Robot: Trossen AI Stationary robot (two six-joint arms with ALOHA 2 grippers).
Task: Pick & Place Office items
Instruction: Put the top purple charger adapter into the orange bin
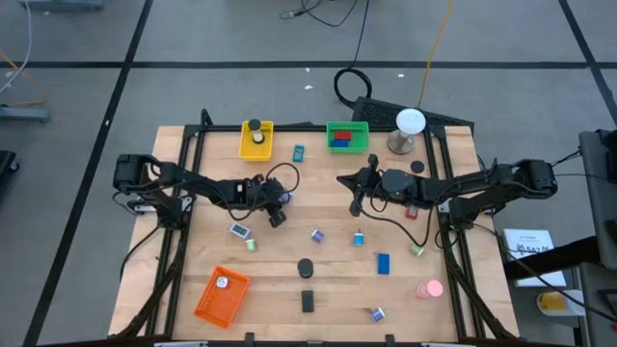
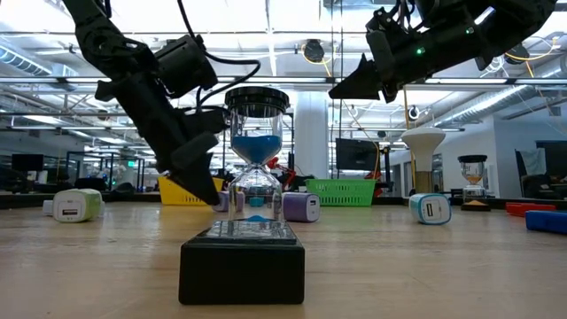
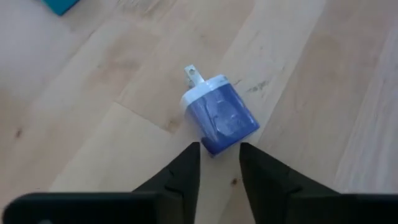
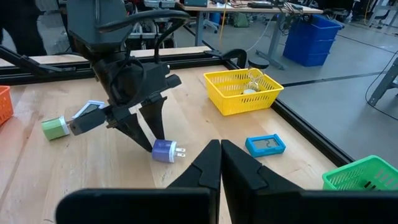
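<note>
1. Left gripper (image 3: 217, 158) is down at the table, left of centre; fingers (image 3: 186, 171) part open, tips either side of the back end of a purple-blue plug adapter (image 3: 221, 118). Can't tell if tips touch it yet; not lifted.
2. Adapter lies on its side on the wooden table (image 1: 280, 280), white prong end facing away from the gripper. Same piece in right wrist view (image 4: 165, 150), just under the left fingers.
3. Right gripper (image 4: 220, 163) hangs above the table, right of centre, fingers pressed together, nothing in them.
4. Other office items spread over the table: black block (image 1: 308, 301) near front edge w/ black disc (image 1: 306, 267) just behind it; blue block (image 1: 383, 263) right of centre; pink round piece (image 1: 430, 288) front right; green-white plug adapter and white-blue piece (image 4: 88, 111) beside the left arm.
5. Cyan flat piece (image 4: 265, 145) lies near the yellow basket (image 4: 244, 91).
6. Baskets: yellow + green basket (image 1: 348, 137) at back, orange basket (image 1: 221, 295) front left.
7. Low view: hourglass (image 2: 257, 164) w/ blue sand stands behind the black block.
</note>
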